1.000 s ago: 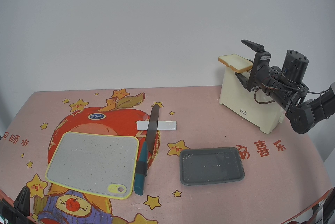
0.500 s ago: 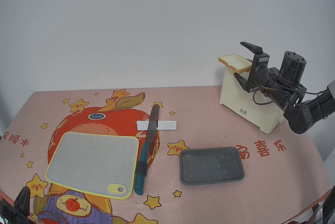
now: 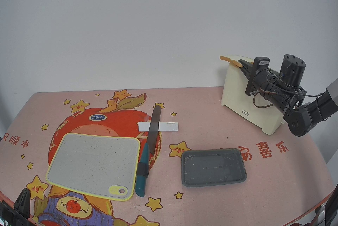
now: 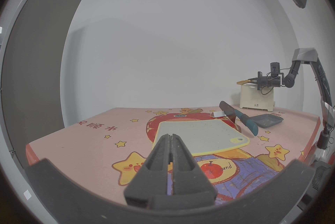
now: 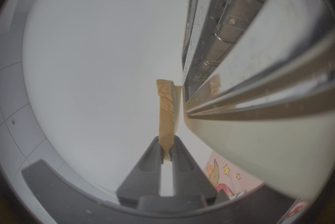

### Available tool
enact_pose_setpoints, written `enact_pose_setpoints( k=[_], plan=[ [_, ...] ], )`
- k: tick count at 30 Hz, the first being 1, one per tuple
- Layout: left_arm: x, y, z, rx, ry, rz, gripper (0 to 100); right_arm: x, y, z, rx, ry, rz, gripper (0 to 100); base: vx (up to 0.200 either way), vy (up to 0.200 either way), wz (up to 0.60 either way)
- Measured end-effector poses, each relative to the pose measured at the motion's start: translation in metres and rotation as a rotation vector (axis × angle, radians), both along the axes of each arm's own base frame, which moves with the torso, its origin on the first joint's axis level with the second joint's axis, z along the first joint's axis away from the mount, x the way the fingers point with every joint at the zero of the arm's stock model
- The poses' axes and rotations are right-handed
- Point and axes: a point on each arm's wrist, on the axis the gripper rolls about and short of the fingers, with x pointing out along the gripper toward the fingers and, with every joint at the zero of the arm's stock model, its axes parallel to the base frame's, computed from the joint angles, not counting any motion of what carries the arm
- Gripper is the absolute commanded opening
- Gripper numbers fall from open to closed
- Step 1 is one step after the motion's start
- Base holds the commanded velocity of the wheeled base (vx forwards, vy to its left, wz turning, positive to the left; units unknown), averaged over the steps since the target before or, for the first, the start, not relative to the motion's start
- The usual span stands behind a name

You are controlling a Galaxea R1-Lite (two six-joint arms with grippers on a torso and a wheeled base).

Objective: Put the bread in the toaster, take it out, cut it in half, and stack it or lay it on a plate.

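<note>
A slice of bread sticks out over the far end of the cream toaster at the table's back right. My right gripper lies along the toaster's top and is shut on the slice. The right wrist view has the bread edge-on between the fingers of that gripper, right beside the toaster's open slot. My left gripper is shut with nothing in it, low at the table's front left edge. A dark grey plate lies in front of the toaster.
A grey cutting board with a yellow rim lies front left. Right of it, a knife with a teal handle rests its blade on a white strip. The wall stands close behind the toaster.
The right gripper was open around the bread lying on the toaster's top; it has come down and shut on the slice, which has tipped toward edge-on.
</note>
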Motion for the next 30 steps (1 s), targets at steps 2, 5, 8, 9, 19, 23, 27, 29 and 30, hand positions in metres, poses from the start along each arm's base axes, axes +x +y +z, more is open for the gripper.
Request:
enact_pose_setpoints(
  k=[2, 5, 8, 9, 19, 23, 27, 29, 30],
  plan=[
    [0.0, 0.0, 0.0, 0.0, 0.0, -0.001, 0, 0.0, 0.0, 0.0, 0.002, 0.001, 0.0, 0, 0.0, 0.0, 0.0],
    [0.0, 0.0, 0.0, 0.0, 0.0, -0.001, 0, 0.0, 0.0, 0.0, 0.001, 0.003, 0.0, 0, 0.0, 0.0, 0.0],
    [0.0, 0.0, 0.0, 0.0, 0.0, 0.0, 0, 0.0, 0.0, -0.001, 0.0, 0.005, 0.001, 0, 0.0, 0.0, 0.0],
    [0.0, 0.0, 0.0, 0.0, 0.0, 0.0, 0, -0.001, 0.0, -0.001, 0.0, 0.005, 0.002, 0, 0.0, 0.0, 0.0],
    [0.0, 0.0, 0.0, 0.0, 0.0, -0.001, 0, -0.01, 0.01, -0.005, -0.143, -0.025, 0.022, 0, 0.0, 0.0, 0.0],
    [0.0, 0.0, 0.0, 0.0, 0.0, -0.001, 0, -0.018, 0.015, -0.006, -0.237, -0.078, 0.03, 0, 0.0, 0.0, 0.0],
    [0.0, 0.0, 0.0, 0.0, 0.0, 0.0, 0, -0.028, 0.022, -0.004, -0.278, -0.192, 0.031, 0, 0.0, 0.0, 0.0],
    [0.0, 0.0, 0.0, 0.0, 0.0, 0.0, 0, -0.033, 0.023, -0.002, -0.294, -0.252, 0.028, 0, 0.0, 0.0, 0.0],
    [0.0, 0.0, 0.0, 0.0, 0.0, 0.0, 0, -0.036, 0.025, -0.003, -0.307, -0.282, 0.026, 0, 0.0, 0.0, 0.0]
  ],
)
